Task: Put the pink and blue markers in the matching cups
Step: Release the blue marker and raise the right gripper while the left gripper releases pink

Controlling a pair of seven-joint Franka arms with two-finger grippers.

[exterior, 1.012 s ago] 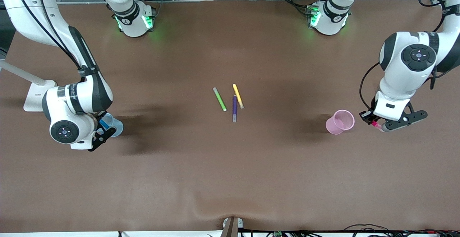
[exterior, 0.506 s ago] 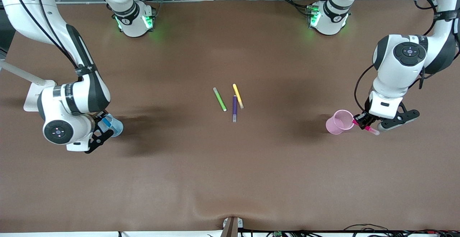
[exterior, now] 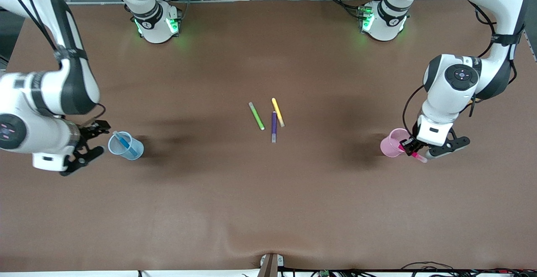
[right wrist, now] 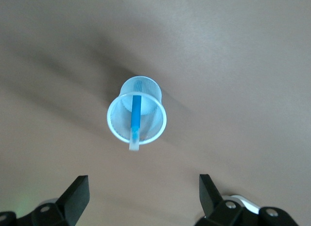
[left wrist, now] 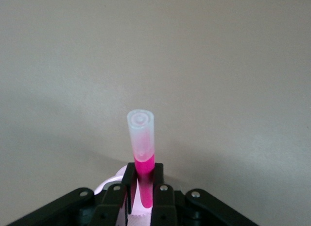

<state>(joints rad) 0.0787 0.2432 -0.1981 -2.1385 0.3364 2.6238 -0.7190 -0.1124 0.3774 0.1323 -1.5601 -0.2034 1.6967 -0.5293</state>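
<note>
Even overhead light, soft shadows

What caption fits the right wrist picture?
Blue marker leaning inside the light blue cup, the open right gripper hanging clear of it.

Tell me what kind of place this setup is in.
Most likely a robotics lab bench. Two Franka arms are bolted along one edge of a brown-covered table, cables and aluminium framing run along that edge, and the only props are markers and two small cups, the blue cup and the pink cup.

Blue marker in light-blue cup; magenta marker, pink cup.
</note>
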